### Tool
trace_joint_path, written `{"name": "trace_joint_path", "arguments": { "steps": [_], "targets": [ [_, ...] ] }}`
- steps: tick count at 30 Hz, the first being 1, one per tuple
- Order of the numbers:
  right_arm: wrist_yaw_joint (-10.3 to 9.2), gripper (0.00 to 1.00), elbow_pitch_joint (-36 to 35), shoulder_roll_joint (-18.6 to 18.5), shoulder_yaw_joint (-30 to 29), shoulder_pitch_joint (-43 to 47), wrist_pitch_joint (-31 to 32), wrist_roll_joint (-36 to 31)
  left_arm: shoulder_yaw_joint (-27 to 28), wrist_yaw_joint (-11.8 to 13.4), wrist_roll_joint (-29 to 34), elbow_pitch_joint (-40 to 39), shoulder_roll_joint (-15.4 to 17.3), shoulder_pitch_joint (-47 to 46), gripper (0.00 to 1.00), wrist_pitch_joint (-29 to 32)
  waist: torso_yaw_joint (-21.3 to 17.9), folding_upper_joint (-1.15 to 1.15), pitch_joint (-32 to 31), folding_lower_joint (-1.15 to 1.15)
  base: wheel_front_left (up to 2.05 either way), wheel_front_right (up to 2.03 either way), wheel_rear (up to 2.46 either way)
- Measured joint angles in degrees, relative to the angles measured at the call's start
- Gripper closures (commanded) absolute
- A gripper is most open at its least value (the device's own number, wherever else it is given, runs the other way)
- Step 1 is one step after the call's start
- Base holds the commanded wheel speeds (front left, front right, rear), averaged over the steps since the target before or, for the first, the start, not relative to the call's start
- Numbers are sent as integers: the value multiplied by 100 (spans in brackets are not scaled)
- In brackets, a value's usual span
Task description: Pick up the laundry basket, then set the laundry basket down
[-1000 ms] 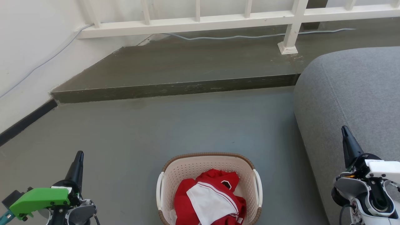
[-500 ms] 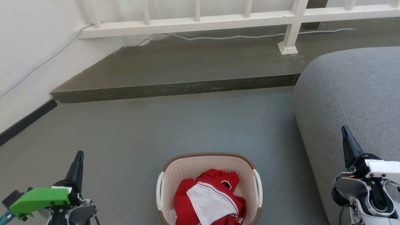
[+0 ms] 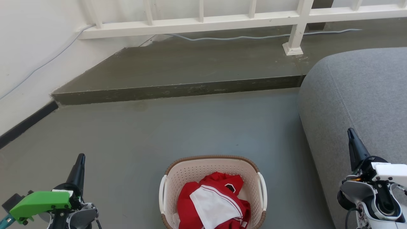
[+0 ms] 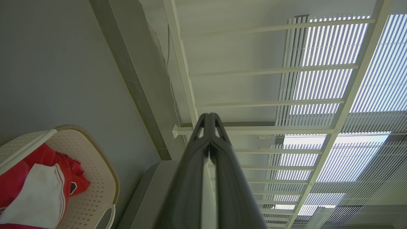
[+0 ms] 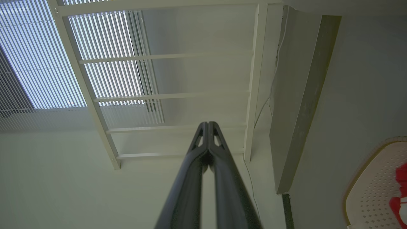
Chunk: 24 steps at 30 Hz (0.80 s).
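Observation:
The laundry basket [image 3: 190, 171] stands on the grey floor at the bottom middle of the head view: cream perforated plastic, brown woven-look rim, white side handles. Red and white clothes [image 3: 216, 203] lie inside it. My left gripper [image 3: 81, 156] is well to the basket's left, shut, holding nothing. My right gripper [image 3: 349, 131] is off to the basket's right, in front of the sofa, shut and empty too. The left wrist view has the basket [image 4: 95, 178] at its lower left, beside the closed left gripper [image 4: 210, 116]. In the right wrist view the basket [image 5: 369, 190] sits at the lower right, the right gripper [image 5: 208, 124] closed.
A grey sofa [image 3: 359, 95] fills the right side, close to the basket. A raised concrete step [image 3: 178, 89] crosses the floor ahead, with a white railing [image 3: 203, 22] and a cable [image 3: 254, 37] behind it. A white wall [image 3: 28, 57] runs along the left. Bare floor lies between basket and step.

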Motion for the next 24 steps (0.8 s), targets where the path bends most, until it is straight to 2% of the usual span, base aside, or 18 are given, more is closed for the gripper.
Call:
{"name": "trace_joint_path", "arguments": {
  "steps": [23, 24],
  "targets": [
    [-11, 100, 35, 11, 3, 20, -1, 0, 1, 4, 1, 38, -9, 17, 100, 0, 0, 0, 0, 0, 0, 0, 0],
    [-22, 0, 99, 36, 8, 64, -1, 0, 1, 11, 1, 100, -33, 58, 0, 0, 0, 0, 0, 0, 0, 0, 0]
  ]
}}
